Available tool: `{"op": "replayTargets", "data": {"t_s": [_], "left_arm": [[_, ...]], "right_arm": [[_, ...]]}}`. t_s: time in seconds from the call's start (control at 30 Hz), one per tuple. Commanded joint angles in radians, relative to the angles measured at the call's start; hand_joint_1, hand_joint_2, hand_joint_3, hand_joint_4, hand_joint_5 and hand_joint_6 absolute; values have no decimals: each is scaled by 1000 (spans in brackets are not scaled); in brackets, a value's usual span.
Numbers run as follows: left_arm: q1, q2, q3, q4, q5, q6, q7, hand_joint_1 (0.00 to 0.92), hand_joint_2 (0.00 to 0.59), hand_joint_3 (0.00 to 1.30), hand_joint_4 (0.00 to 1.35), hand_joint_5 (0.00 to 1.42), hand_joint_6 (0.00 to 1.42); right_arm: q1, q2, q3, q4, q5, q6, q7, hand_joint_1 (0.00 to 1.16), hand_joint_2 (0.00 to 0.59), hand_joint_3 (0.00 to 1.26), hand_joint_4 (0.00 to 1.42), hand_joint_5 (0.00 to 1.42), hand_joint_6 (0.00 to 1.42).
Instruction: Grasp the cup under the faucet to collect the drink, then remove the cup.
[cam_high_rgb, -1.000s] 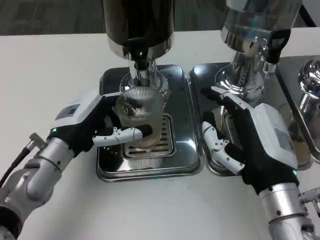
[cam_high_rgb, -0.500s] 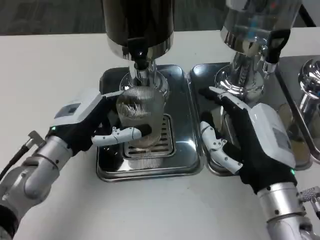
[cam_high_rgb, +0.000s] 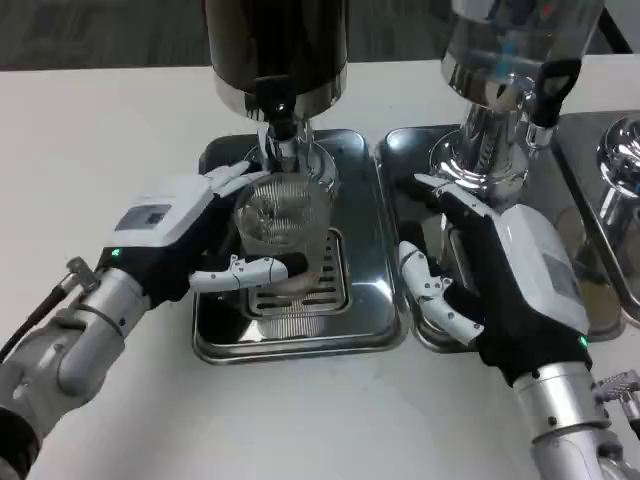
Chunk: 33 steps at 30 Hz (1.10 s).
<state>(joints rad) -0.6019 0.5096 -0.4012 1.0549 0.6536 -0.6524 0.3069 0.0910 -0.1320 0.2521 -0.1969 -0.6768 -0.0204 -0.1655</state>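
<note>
Left hand (cam_high_rgb: 190, 245) is letting go of the ribbed clear cup (cam_high_rgb: 282, 228) at its 9 o'clock side: one finger wraps across the front of the cup, others reach behind its rim. Cup stands on the grate of the left drip tray (cam_high_rgb: 225, 345), at 6 o'clock from the black faucet (cam_high_rgb: 279, 118) of the dark dispenser (cam_high_rgb: 277, 50). Cannot tell whether any drink is in the cup. Judgement: release step in hand; leave the cup upright and standing under the spout, open the fingers without tipping it, and then withdraw the hand. At 3 o'clock of the cup, the right hand (cam_high_rgb: 495, 280) rests released over the right drip tray (cam_high_rgb: 400, 150), fingers apart and holding nothing, below the clear dispenser (cam_high_rgb: 515, 45).
</note>
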Motion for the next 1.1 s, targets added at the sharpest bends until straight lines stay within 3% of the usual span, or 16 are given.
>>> {"op": "replayTargets", "data": {"t_s": [0.03,0.63,0.87,1.0,1.1], "left_arm": [[18,17,-19,-57,43,36,31,65,79,157,0,38,203],[82,57,9,-203,58,126,52,96,87,146,0,36,177],[139,104,35,-307,67,144,85,102,86,146,0,36,173],[175,127,73,-363,45,134,78,106,86,146,0,37,172],[237,171,124,-449,10,102,64,87,67,144,0,38,171]], "right_arm": [[-5,-3,0,8,12,6,8,344,493,293,267,268,246],[-20,-5,-3,36,42,0,6,344,493,294,267,272,246],[-28,-3,-2,49,49,-3,5,344,493,294,267,272,246],[-32,-3,-2,50,52,-3,3,344,493,294,267,272,246],[-35,-5,-4,51,56,-3,4,344,493,294,267,272,246]]}}
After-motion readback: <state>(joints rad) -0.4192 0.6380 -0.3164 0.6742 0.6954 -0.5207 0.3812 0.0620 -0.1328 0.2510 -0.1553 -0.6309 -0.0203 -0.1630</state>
